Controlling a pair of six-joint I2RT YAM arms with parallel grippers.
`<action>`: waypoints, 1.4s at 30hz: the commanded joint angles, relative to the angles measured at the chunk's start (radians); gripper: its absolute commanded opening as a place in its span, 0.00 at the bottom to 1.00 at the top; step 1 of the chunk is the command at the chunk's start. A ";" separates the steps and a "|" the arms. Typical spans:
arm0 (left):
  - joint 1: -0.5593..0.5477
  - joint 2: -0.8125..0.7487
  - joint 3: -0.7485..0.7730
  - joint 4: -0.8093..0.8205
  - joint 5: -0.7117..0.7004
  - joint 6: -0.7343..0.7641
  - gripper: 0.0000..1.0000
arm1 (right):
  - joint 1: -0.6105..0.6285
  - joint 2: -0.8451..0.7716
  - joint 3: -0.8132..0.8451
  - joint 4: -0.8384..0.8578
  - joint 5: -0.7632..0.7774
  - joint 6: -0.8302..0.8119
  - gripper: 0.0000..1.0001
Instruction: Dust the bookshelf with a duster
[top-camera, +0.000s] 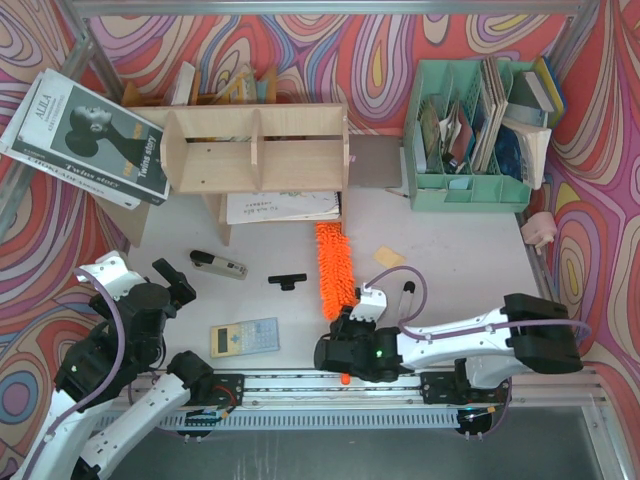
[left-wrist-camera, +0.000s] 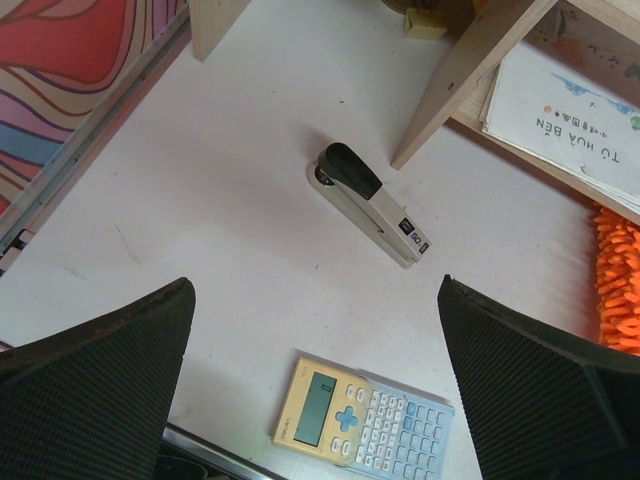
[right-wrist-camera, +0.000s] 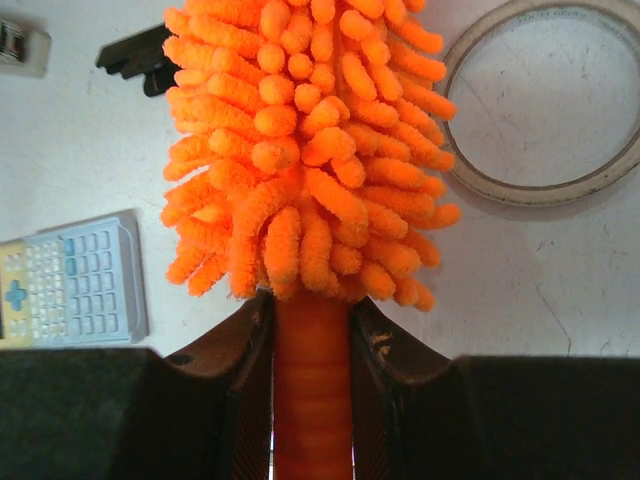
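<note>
My right fingers (right-wrist-camera: 243, 405) clamp the duster (top-camera: 335, 268) by its handle at the counter's (top-camera: 480, 250) near edge, fluffy head pointing at the bookshelf (top-camera: 255, 150) straight behind it. My left fingers (left-wrist-camera: 100, 385) hang wide apart, empty, by the near-left corner.

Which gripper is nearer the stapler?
Left. The left gripper hangs open just left of the stapler; the right gripper is farther off to its right, shut on the duster handle.
</note>
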 joint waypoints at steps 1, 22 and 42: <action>-0.004 -0.011 0.001 0.005 -0.003 0.017 0.98 | 0.001 -0.098 -0.048 0.044 0.122 -0.063 0.00; -0.003 -0.022 -0.002 0.005 -0.006 0.013 0.98 | -0.038 -0.017 -0.031 0.118 -0.014 -0.141 0.00; -0.004 -0.025 -0.001 0.006 -0.003 0.015 0.98 | 0.005 0.050 -0.009 0.632 -0.181 -0.679 0.00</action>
